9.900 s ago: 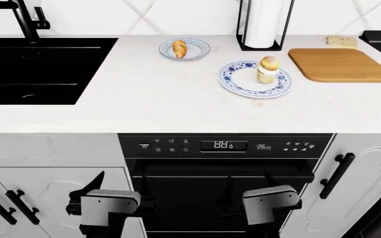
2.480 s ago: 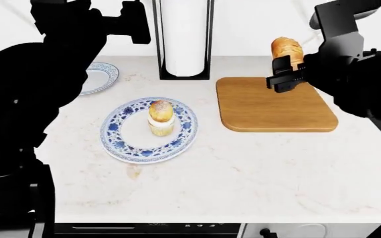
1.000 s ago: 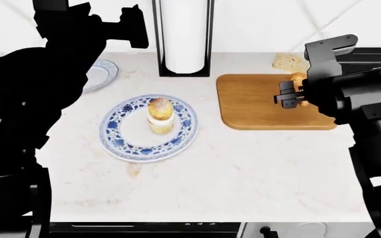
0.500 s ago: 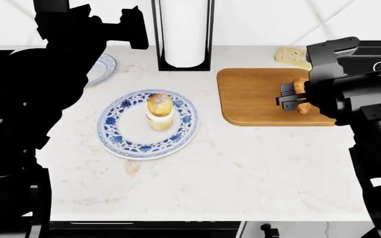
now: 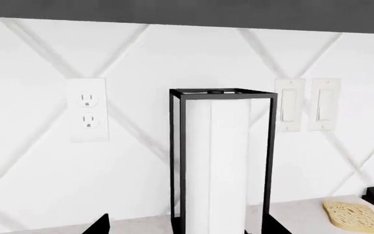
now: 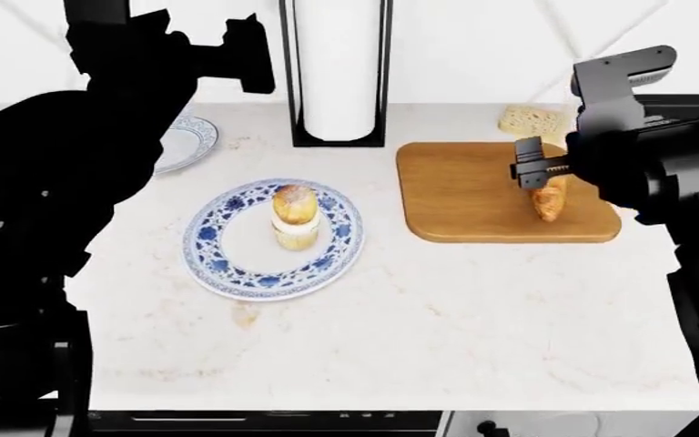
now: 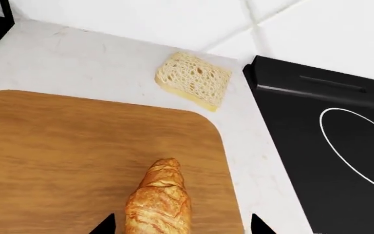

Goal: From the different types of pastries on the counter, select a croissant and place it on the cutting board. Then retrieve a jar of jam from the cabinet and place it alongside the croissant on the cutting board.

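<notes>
Croissant (image 6: pixel 549 198) lies on cutting board (image 6: pixel 471 196) between spread right fingers (image 6: pixel 527 169), bread slice (image 6: pixel 535 121) nearby

Croissant on the cutting board, other pastries off it.
The golden ridged croissant (image 6: pixel 549 198) lies flat near the wooden cutting board's (image 6: pixel 471 196) right edge. The bread slice (image 6: pixel 534 119) rests on the counter (image 6: pixel 422 309) behind the board; the cupcake (image 6: pixel 295 217) stands upright.
</notes>
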{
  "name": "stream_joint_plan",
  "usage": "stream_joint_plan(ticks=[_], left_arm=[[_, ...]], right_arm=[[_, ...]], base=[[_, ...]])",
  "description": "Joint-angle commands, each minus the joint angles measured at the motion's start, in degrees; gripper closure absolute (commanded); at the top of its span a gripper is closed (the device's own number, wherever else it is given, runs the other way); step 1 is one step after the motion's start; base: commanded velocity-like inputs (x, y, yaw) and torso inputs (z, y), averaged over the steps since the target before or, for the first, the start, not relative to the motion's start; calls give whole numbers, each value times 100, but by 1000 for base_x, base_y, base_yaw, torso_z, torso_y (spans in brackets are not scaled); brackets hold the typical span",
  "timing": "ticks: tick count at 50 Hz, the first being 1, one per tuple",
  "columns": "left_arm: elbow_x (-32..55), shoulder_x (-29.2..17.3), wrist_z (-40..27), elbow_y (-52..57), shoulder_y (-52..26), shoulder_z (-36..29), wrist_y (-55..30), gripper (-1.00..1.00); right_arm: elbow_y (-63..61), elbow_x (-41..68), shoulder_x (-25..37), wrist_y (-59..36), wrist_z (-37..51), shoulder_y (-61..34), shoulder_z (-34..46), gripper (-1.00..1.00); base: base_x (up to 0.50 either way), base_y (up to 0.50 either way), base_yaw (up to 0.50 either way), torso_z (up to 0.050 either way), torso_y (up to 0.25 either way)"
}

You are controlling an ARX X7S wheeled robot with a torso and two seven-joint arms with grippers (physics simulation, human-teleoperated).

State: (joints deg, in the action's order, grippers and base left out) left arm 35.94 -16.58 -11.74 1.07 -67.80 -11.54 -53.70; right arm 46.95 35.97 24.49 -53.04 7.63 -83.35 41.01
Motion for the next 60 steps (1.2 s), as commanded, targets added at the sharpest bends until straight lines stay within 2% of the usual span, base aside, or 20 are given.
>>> stream_joint_plan(ticks=[1, 8, 16, 25, 40, 44, 48, 56, 60], left_arm=[[74, -27, -15, 67, -24, 3, -79, -100], [141, -50, -29, 114, -16, 46, -123, -100], [199, -77, -46, 76, 49, 132, -118, -100], [378, -161, -129, 342, 127, 319, -233, -100], [362, -180, -273, 517, 179, 382, -139, -100], [382, -199, -295, 568, 159, 374, -181, -100], [421, -212, -318, 570, 137, 391, -244, -100], [410, -307, -329, 578, 64, 324, -348, -100], [595, -366, -490, 910, 45, 504, -578, -100]], right_arm=[[-1172, 333, 379, -468, 473, 56, -366, -100], [-2734, 898, 774, -931, 1115, 164, -996, -100], [-4824, 1710, 999, -1515, 2313, 404, -1955, -100], [-6011, 1973, 1017, -1636, 3004, 259, -2385, -100], [-6713, 2050, 1018, -1698, 3275, -499, -2530, -100], [-6808, 1917, 998, -1639, 3311, -649, -2424, -100], [-6813, 1745, 968, -1464, 3293, -742, -2348, -100], [-6599, 1497, 871, -1022, 3032, -890, -2253, -100], [-6350, 1356, 781, -703, 2829, -977, -2238, -100]], base=[[0, 0, 0, -14, 250], [0, 0, 0, -14, 250], [0, 0, 0, -14, 250], [0, 0, 0, -2, 28], [0, 0, 0, 0, 0], [0, 0, 0, -7, 250], [0, 0, 0, -9, 246], [0, 0, 0, 0, 0], [0, 0, 0, 0, 0]])
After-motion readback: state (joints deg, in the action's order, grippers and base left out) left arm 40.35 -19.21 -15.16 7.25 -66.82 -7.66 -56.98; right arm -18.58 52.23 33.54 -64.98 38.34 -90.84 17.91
